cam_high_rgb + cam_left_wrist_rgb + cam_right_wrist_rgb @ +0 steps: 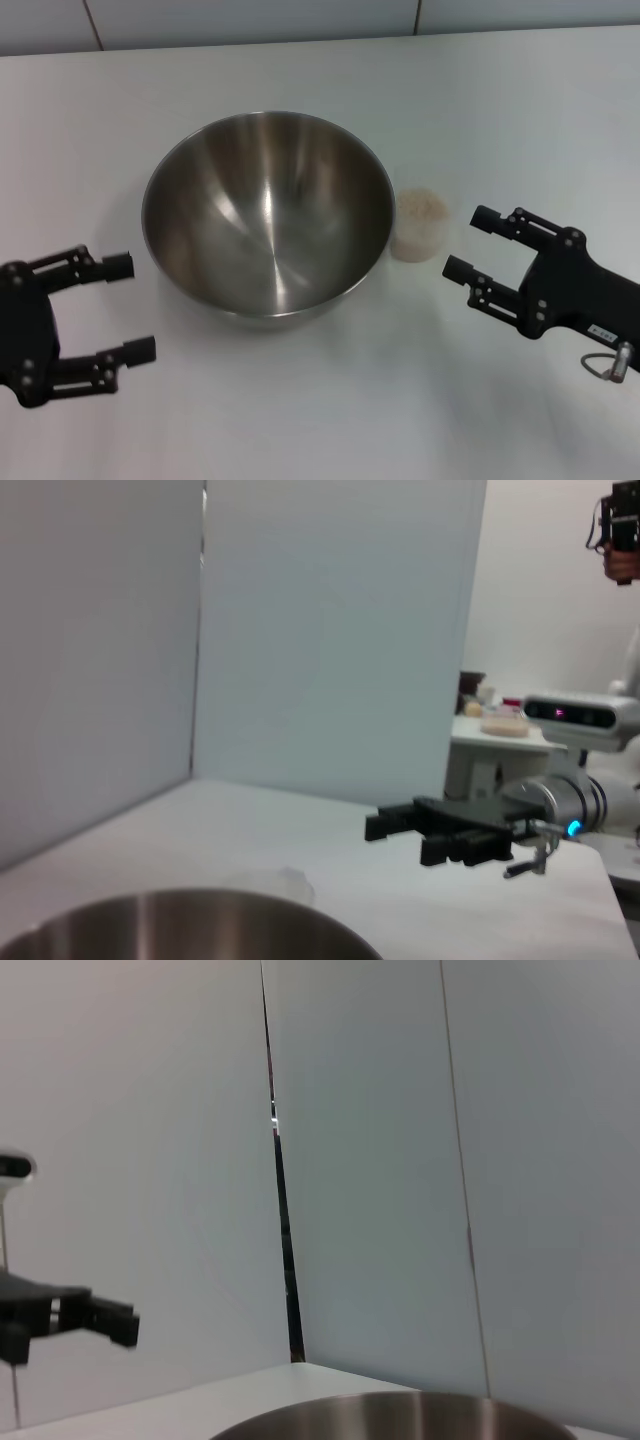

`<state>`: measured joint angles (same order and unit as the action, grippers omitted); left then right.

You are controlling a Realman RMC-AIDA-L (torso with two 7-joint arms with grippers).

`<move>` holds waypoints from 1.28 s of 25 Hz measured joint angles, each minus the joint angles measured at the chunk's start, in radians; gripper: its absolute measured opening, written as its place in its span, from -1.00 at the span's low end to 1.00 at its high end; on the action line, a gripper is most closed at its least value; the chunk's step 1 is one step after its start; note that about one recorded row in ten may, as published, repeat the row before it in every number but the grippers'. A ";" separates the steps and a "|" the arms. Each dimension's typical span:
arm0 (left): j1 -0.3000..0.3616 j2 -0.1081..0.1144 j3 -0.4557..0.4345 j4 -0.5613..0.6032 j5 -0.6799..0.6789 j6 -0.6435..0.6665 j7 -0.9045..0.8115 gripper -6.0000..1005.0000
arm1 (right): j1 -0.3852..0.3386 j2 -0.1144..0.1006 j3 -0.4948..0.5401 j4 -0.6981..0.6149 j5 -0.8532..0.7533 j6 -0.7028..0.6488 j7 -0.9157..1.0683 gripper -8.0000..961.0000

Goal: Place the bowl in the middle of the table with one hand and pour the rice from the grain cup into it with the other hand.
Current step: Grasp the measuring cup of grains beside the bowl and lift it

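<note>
White table (300,400): bowl (268,215) between left end effector (125,308) and right end effector (468,243), both agape, empty.

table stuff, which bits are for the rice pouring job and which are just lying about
For the job:
bowl, empty
grain cup holding rice, beside the bowl
left gripper, jaws open
right gripper, jaws open, near the cup
table

Just lying about:
nothing else on the table; white wall panels behind it
</note>
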<state>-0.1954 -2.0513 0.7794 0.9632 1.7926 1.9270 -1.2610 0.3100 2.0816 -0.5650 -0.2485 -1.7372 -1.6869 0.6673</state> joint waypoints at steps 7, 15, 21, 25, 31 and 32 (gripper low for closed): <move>0.017 -0.006 -0.003 -0.037 0.014 0.003 0.057 0.65 | -0.029 0.000 0.009 0.014 0.000 0.013 -0.012 0.39; 0.027 -0.008 -0.002 -0.071 0.014 -0.002 0.096 0.65 | -0.053 0.000 0.020 0.015 0.001 0.009 -0.024 0.39; 0.022 -0.009 -0.004 -0.080 0.015 -0.005 0.130 0.65 | -0.056 0.001 0.045 0.031 0.001 0.016 -0.025 0.39; 0.020 -0.009 -0.002 -0.080 0.015 -0.006 0.132 0.65 | -0.062 0.000 0.056 0.031 0.001 0.023 -0.025 0.39; 0.016 -0.009 -0.005 -0.080 0.014 -0.007 0.132 0.65 | -0.076 0.002 0.124 0.036 0.001 0.055 -0.025 0.39; 0.016 -0.009 -0.006 -0.080 0.014 -0.007 0.132 0.65 | -0.077 0.002 0.132 0.038 0.001 0.063 -0.026 0.39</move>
<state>-0.1795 -2.0602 0.7737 0.8836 1.8068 1.9204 -1.1289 0.2330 2.0835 -0.4333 -0.2101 -1.7360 -1.6244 0.6417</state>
